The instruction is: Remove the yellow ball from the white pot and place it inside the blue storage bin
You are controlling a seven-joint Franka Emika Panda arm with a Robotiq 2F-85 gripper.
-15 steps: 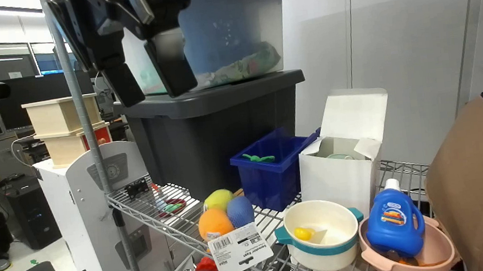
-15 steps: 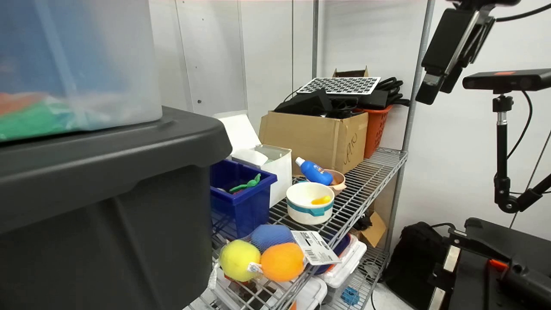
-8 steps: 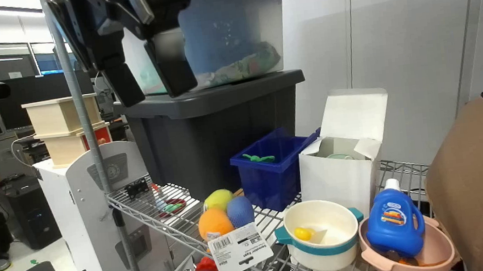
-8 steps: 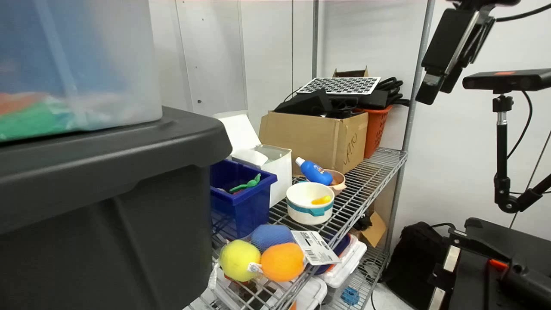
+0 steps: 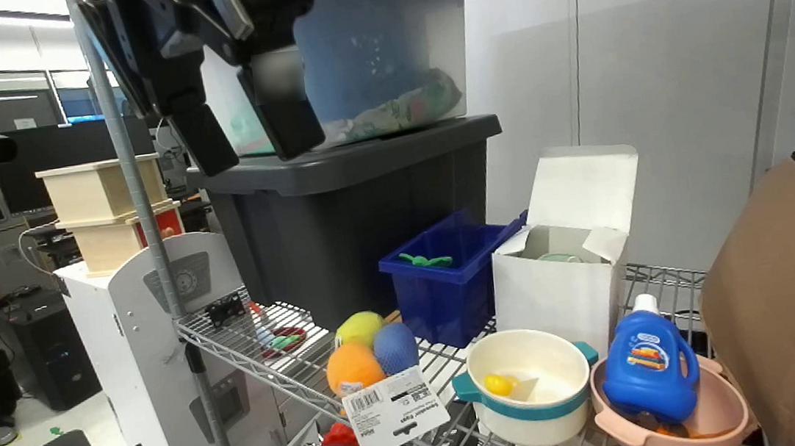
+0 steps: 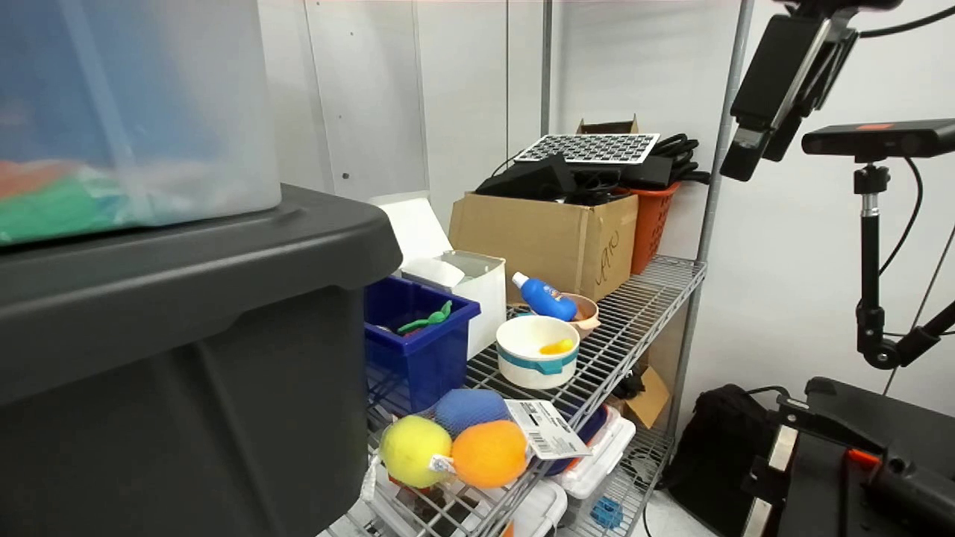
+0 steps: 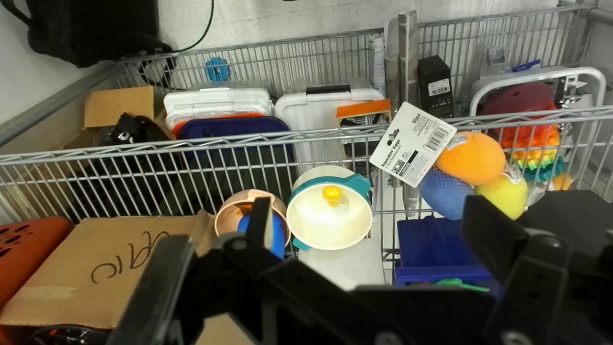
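Observation:
The small yellow ball [image 5: 499,384] lies inside the white pot [image 5: 530,428], against its wall; it looks somewhat elongated in an exterior view [image 6: 556,347]. In the wrist view the ball [image 7: 332,194] shows near the pot's teal-handled side. The pot stands upright on the wire shelf. The blue storage bin [image 5: 444,310] stands behind it, beside a white box, with a green thing inside; the bin also shows in the wrist view [image 7: 426,242]. My gripper [image 5: 261,154] is open and empty, high above the shelf and apart from everything; in the wrist view its jaws [image 7: 371,211] stand wide apart.
A pink bowl [image 5: 675,437] holding a blue bottle [image 5: 650,366] touches or nearly touches the pot. A white open box [image 5: 556,295] stands behind. Netted orange, blue and yellow eggs with a tag [image 5: 397,413] lie nearby. A dark grey tote [image 5: 348,243] and a cardboard box [image 6: 530,231] flank these.

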